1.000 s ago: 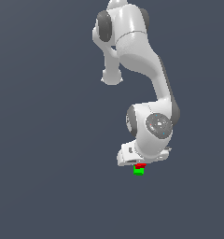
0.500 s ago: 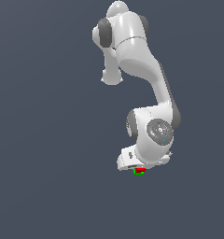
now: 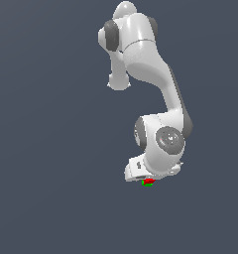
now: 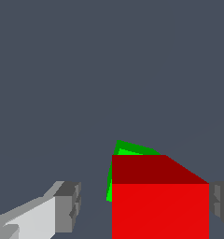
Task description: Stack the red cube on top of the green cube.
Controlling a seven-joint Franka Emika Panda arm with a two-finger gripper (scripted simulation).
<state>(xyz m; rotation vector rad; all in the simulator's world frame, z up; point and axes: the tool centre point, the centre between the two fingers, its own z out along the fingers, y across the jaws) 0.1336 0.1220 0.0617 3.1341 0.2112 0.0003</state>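
1. Wrist view: the white robot gripper (image 4: pixel 144 207) has its grey fingers (image 4: pixel 67 205) spread, one clear of the small bright red cube (image 4: pixel 160 205).
2. Behind it peeks the small bright green cube (image 4: pixel 128 150), slightly rotated.
3. Exterior view: both cubes sit under the wrist, red (image 3: pixel 149 181) over green (image 3: pixel 148 184).

The red cube (image 4: pixel 159 205) is plain bright red with flat, unmarked faces. In the wrist view it fills the near foreground and covers most of the green cube (image 4: pixel 130 151), a plain bright green block of which only 1 corner and a thin edge show, turned slightly askew to the red one. In the exterior view both appear as tiny specks, the red cube (image 3: pixel 149 181) directly against the green cube (image 3: pixel 147 184).
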